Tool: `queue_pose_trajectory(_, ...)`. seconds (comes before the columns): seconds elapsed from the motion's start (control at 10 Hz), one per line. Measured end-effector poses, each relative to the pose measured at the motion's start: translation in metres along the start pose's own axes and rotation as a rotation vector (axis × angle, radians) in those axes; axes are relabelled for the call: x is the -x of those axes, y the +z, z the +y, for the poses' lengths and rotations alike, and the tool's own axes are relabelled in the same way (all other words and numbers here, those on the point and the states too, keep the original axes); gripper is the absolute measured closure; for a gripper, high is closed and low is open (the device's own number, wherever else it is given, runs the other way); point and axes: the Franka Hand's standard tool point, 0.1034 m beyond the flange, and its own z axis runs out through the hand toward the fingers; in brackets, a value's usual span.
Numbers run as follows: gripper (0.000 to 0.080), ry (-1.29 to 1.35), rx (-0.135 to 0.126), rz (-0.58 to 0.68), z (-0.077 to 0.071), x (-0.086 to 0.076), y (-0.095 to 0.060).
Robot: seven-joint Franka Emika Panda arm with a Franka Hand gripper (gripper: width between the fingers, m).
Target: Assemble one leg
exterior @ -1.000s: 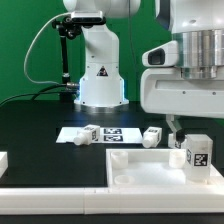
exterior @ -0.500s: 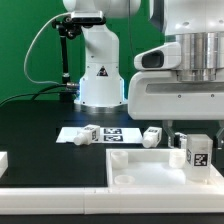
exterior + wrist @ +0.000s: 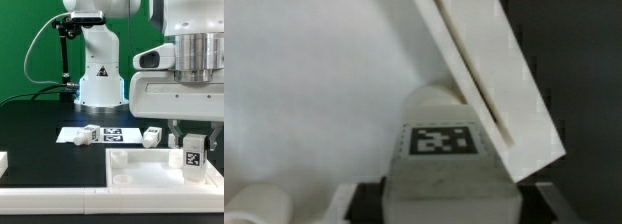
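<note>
Leg (image 3: 193, 157): small white oblong block of hard plastic with a square tag on the face turned to the exterior view; probably light and stiff, unlikely to bend or crush under a firm squeeze; smooth sides, so likely a little slippery and prone to twisting if gripped off-centre. Best taken across the two opposite flat sides, toward the upper half, leaving the lower end free for seating. Held upright at the exterior view's right, over the inside of the large white tray-like piece (image 3: 128, 166) and close to its raised rim; impossible to tell whether resting on its floor or hanging just clear. Fingers (image 3: 370, 202) closed onto the block from opposite sides, spread only as wide as the block itself, pinching it squarely; nothing else in contact with them. Spare block (image 3: 88, 132) lying on the marker board (image 3: 118, 134); second spare block (image 3: 152, 136) on the black desk (image 3: 40, 130) just beside the tray rim, apart from the held one.
</note>
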Motion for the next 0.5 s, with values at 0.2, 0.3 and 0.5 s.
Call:
queue_pose_trajectory(0.2, 0.0514, 0.221, 0.003, -0.001, 0.0015, -0.0022, 0.0002)
queue_pose_trajectory(0.3, 0.0514, 0.384, 0.0, -0.001, -0.0003, -0.0017, 0.0005)
queue_pose_trajectory(0.5, 0.0514, 0.738, -0.013, -0.001, -0.004, 0.0003, 0.0017)
